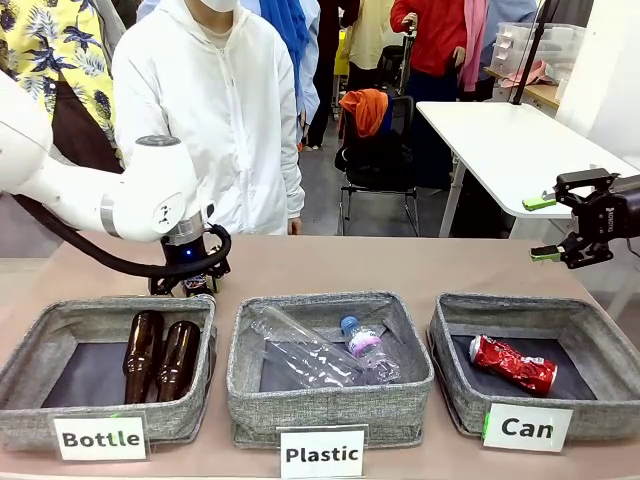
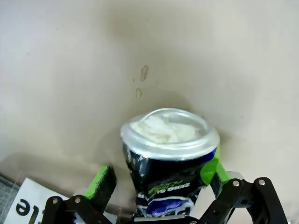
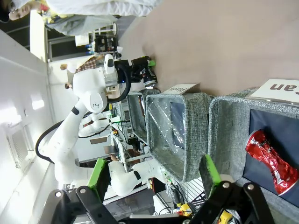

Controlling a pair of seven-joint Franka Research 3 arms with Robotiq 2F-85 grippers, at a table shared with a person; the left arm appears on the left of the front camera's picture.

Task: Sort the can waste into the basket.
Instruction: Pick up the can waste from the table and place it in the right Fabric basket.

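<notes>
A black can [image 2: 169, 154] with a silver top lies on its side on the table just behind the Bottle bin. My left gripper [image 2: 156, 175] [image 1: 190, 278] is lowered over it, open, with a green pad on either side of the can. A crushed red can [image 1: 513, 363] [image 3: 273, 161] lies on the dark floor of the grey basket [image 1: 458, 395] [image 3: 229, 135] signed "Can" at the right. Above that basket's far right corner my right gripper [image 1: 566, 226] [image 3: 153, 170] hangs open with nothing between its fingers.
The Bottle bin [image 1: 30, 360] on the left holds two brown bottles [image 1: 160, 355]. The middle Plastic bin [image 1: 330, 405] holds clear bottles [image 1: 365, 348]. A person in a white jacket [image 1: 225, 110] stands at the far edge. A white table [image 1: 510, 140] is behind on the right.
</notes>
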